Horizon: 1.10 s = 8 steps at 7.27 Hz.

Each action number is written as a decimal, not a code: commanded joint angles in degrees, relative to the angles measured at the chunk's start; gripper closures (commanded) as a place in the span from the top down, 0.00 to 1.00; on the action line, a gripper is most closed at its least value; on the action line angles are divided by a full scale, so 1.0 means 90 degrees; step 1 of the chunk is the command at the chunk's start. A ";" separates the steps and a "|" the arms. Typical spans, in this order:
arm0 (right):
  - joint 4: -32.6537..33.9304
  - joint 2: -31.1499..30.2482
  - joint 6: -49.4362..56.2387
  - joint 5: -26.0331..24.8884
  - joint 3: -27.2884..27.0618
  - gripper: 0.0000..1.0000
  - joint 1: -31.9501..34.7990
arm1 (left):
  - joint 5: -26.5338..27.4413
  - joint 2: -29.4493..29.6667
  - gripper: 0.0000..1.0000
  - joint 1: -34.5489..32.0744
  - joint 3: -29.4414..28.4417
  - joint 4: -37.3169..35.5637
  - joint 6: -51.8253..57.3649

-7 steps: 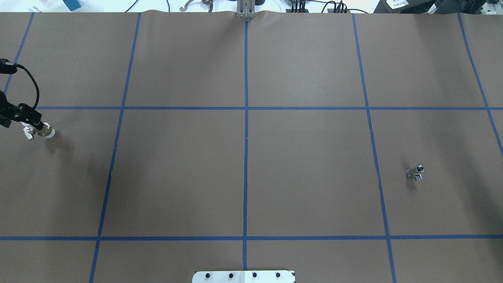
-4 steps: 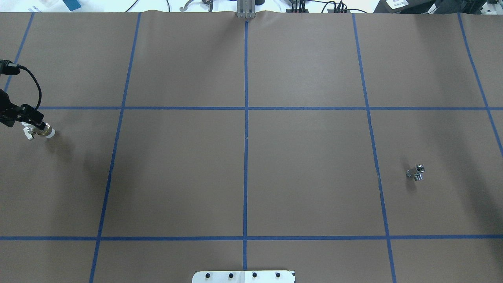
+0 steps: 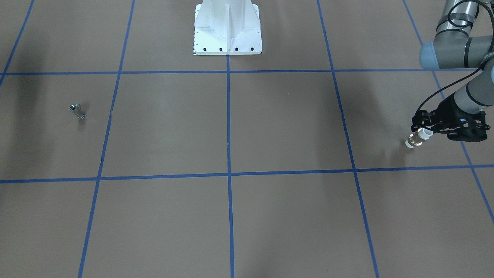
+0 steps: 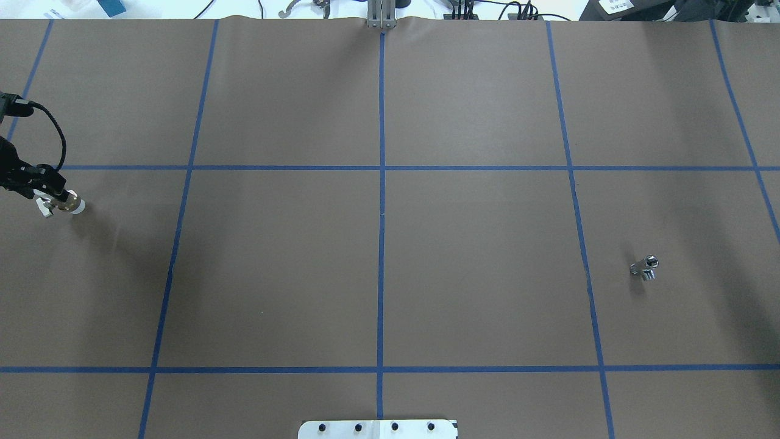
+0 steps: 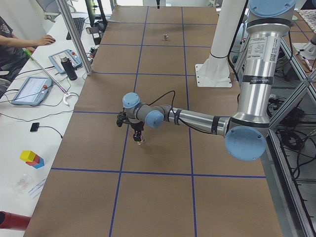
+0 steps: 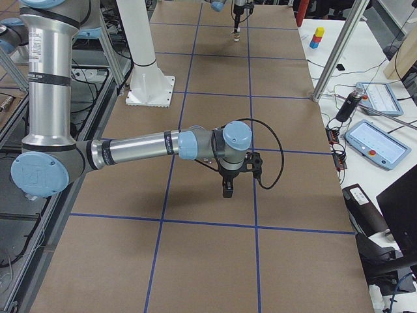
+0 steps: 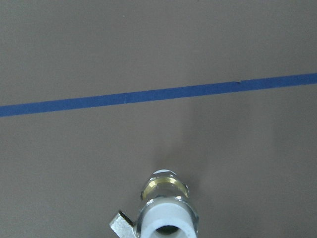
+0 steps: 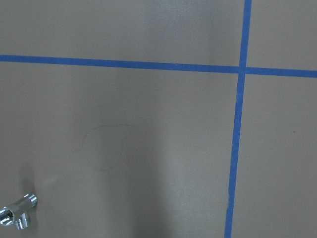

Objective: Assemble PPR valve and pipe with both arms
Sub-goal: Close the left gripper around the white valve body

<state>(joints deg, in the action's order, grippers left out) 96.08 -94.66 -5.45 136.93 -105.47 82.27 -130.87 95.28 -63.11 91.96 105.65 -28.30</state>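
The PPR valve (image 4: 62,205), with white ends, a brass band and a grey lever, lies on the brown table at the far left. It also shows in the front view (image 3: 416,139) and fills the bottom of the left wrist view (image 7: 166,210). My left gripper (image 4: 53,191) (image 3: 423,130) hangs right over its near white end, jaws apart and not gripping. The pipe (image 4: 646,267) (image 3: 76,110), a shiny silver piece, lies alone at the right and shows at the bottom left of the right wrist view (image 8: 17,218). My right gripper (image 6: 227,190) hovers above the table; I cannot tell whether it is open.
Blue tape lines split the brown table (image 4: 390,256) into squares. The white pedestal base (image 3: 227,29) stands at the robot's side. An operator's desk with tablets (image 5: 29,89) and a metal frame post (image 5: 74,37) lie beyond the far edge.
My left gripper has moved slightly down over the valve. The valve and the pipe have not moved.
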 commanded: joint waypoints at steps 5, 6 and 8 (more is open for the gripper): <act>0.0007 0.0000 0.0000 0.0000 0.0000 1.00 0.0000 | 0.0000 0.0019 0.68 -0.0010 -0.0012 -0.0010 0.0010; -0.0002 0.0000 0.0000 0.0000 0.0000 1.00 0.0000 | 0.0000 0.0009 0.68 -0.0010 -0.0003 -0.0010 0.0010; 0.0007 0.0000 0.0000 0.0000 0.0000 1.00 0.0000 | 0.0000 0.0009 0.60 -0.0010 -0.0003 -0.0010 0.0010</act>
<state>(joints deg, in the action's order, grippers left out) 96.09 -94.66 -5.45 136.93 -105.47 82.27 -130.87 95.42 -63.19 91.92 105.55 -28.22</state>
